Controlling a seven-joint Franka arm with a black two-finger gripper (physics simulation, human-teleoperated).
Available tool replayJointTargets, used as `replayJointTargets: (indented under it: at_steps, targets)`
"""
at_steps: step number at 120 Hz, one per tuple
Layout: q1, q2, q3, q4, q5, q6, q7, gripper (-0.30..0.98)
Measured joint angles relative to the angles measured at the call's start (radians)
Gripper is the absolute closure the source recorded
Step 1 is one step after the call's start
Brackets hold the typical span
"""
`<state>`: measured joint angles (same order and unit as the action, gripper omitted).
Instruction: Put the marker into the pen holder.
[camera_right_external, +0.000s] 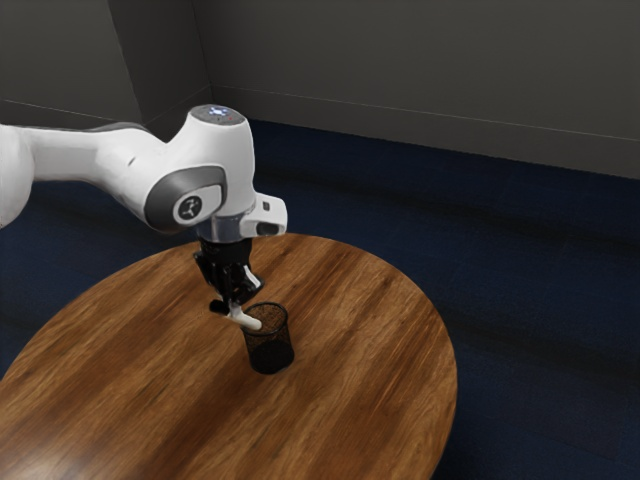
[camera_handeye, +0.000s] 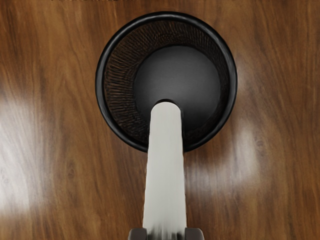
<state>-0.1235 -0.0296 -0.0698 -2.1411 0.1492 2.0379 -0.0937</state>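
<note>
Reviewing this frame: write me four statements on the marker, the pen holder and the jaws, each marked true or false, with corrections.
1. The jaws are shut on the marker. True.
2. The marker stands released inside the pen holder. False: it is held in the jaws, with its white end over the holder's opening.
3. The pen holder stands upright on the table. True.
4. The pen holder is white. False: it is black.
</note>
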Motion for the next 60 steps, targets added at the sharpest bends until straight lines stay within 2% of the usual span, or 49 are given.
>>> replayJointTargets:
  at_steps: [24,40,52,60]
  targets:
    - [0.006,0.188,0.014,0.185,0.006,-0.022,-0.038,0.71]
    - [0.029,0.249,0.025,0.225,-0.007,-0.029,-0.048,0.42]
    - [0.020,0.223,0.022,0.288,-0.014,-0.055,-0.053,0.26]
    - [0.027,0.146,0.052,0.379,-0.111,-0.119,-0.043,0.19]
